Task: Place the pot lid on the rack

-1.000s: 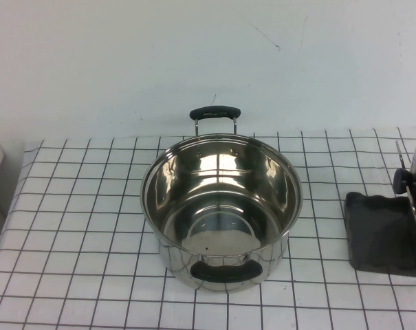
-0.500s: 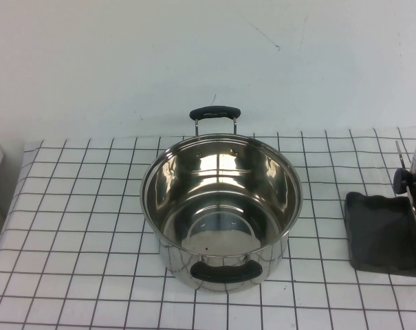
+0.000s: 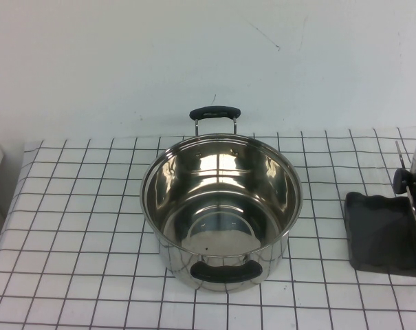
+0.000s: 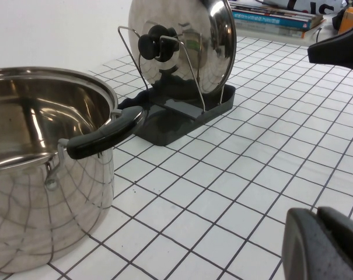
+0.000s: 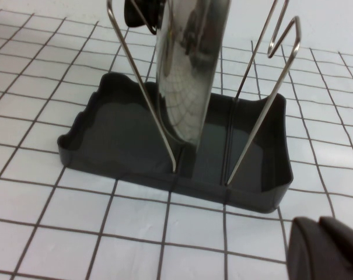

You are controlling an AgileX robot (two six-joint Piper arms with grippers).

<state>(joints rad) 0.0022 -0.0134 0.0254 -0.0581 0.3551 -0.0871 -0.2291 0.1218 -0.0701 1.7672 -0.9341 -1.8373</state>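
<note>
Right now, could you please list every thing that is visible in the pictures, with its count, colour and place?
pot: one, shiny steel with two black handles, open, middle of the table.
pot lid: one, shiny steel with black knob, standing on edge between the wires of the rack.
rack: one, dark grey tray with thin wire rods, on the table at the pot's right.
table: one, white with black grid lines.
books: a stack, mixed colours, far behind the rack.
left tool: one, black, low over the table near the pot.
right tool: one, black, close to the rack.
</note>
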